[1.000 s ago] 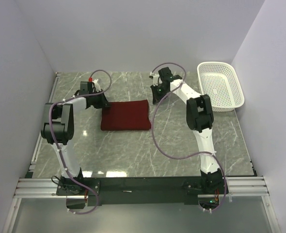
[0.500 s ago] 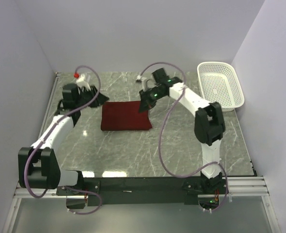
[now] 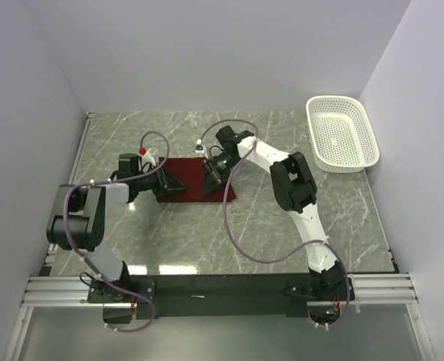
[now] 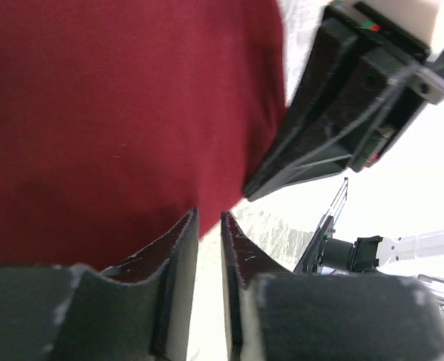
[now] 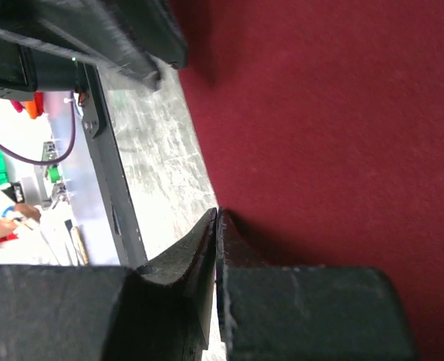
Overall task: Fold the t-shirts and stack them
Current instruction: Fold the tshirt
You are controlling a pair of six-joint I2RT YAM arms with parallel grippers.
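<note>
The maroon t-shirt (image 3: 193, 177) lies folded into a rectangle on the marble table. My left gripper (image 3: 174, 185) rests low over its left part. In the left wrist view the fingertips (image 4: 207, 216) stand a narrow gap apart, nothing between them, at the edge of the shirt (image 4: 117, 113). My right gripper (image 3: 210, 182) is down on the shirt's right part. In the right wrist view its jaws (image 5: 217, 213) are pressed together at the edge of the shirt (image 5: 320, 113); no cloth shows between them. Each wrist view shows the other gripper close by: right (image 4: 320, 120), left (image 5: 124, 34).
An empty white mesh basket (image 3: 341, 135) stands at the back right of the table. Grey walls close in the table at the left, the back and the right. Both arms' purple cables loop above the table near the shirt.
The left gripper moved from the shirt's back left corner onto its left part. The right gripper moved from behind the shirt down onto its right part.
</note>
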